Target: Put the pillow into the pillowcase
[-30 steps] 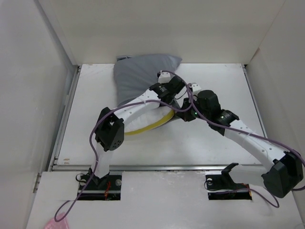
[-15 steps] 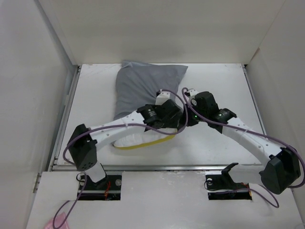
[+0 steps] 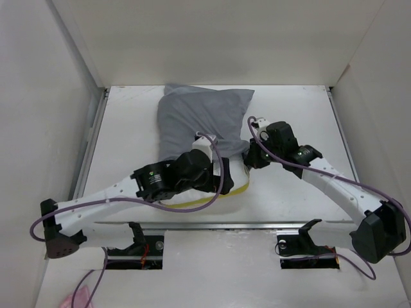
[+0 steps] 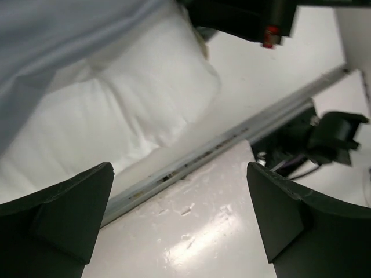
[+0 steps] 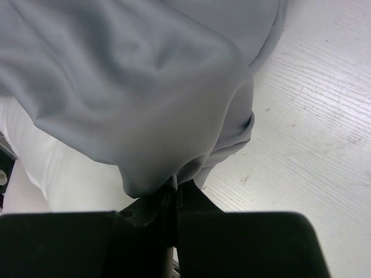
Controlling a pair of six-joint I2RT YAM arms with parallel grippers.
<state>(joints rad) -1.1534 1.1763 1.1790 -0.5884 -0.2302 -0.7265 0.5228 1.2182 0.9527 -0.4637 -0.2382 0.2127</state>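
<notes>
The grey pillowcase (image 3: 204,119) lies at the table's back middle with most of the pillow inside it. The pillow's (image 3: 238,178) white end and yellow band stick out of its near side. My left gripper (image 3: 223,179) hovers over that exposed end, open wide with nothing between its fingers (image 4: 58,214). In the left wrist view the pillow (image 4: 122,110) and the pillowcase (image 4: 52,35) lie beyond the jaws. My right gripper (image 3: 252,155) is shut on the pillowcase's (image 5: 145,87) edge at its near right corner, with cloth pinched between the jaws (image 5: 177,188). White pillow (image 5: 64,168) shows under the cloth.
A metal rail (image 3: 212,224) runs along the table's near edge, also seen as the rail (image 4: 232,142) in the left wrist view. White walls (image 3: 70,96) close in the left, back and right sides. The arm bases (image 3: 302,244) sit on the near shelf.
My left gripper has opened and its arm has swung up and toward the near left. The pillowcase has spread flatter over the pillow. The right gripper kept its grip.
</notes>
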